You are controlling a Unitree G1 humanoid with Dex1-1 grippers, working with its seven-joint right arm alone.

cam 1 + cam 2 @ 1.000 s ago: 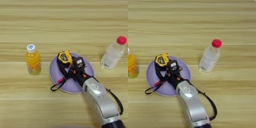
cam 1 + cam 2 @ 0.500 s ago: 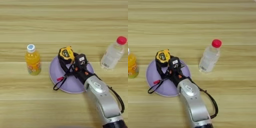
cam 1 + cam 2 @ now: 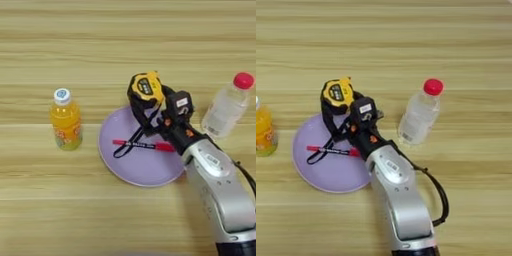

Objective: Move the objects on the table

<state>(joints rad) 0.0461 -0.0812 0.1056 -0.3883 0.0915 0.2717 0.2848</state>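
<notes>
The end effector (image 3: 157, 107) appears clamped on the yellow-black tape measure (image 3: 145, 89), raised at the far rim of the lilac plate (image 3: 120, 165), strap dangling onto it. To do this well, it should hold the grip firm and lift until the strap clears the red-and-black pen (image 3: 142, 145) before travelling to bare desk (image 3: 60, 210), away from the clear bottle (image 3: 227, 107). The juice bottle (image 3: 65, 120) stands left of the plate. Compared with a second ago, the tape measure has gone up and away from the plate, and the pen now lies uncovered on it.
</notes>
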